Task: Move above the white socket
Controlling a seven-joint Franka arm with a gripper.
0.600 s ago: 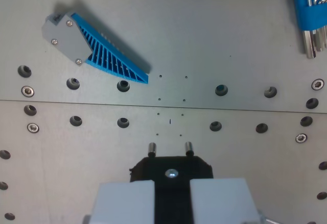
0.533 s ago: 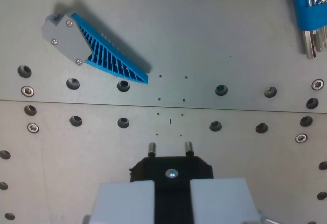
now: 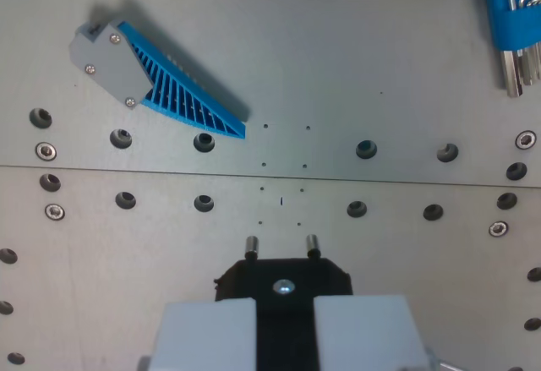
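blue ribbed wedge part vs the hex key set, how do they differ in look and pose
The blue ribbed wedge part lies whole in view at the wrist view's upper left, slanting diagonally; the hex key set is cut off by the upper right edge and points straight down. The wedge carries a grey screwed end cap; the key set shows bare metal keys. Both have blue plastic and rest on the metal plate.

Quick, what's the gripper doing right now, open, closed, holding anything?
Gripper: shut on a black plug with two metal pins.

Nothing visibly changes: the gripper (image 3: 281, 248) at the frame's bottom centre and the whole view hold the same positions.
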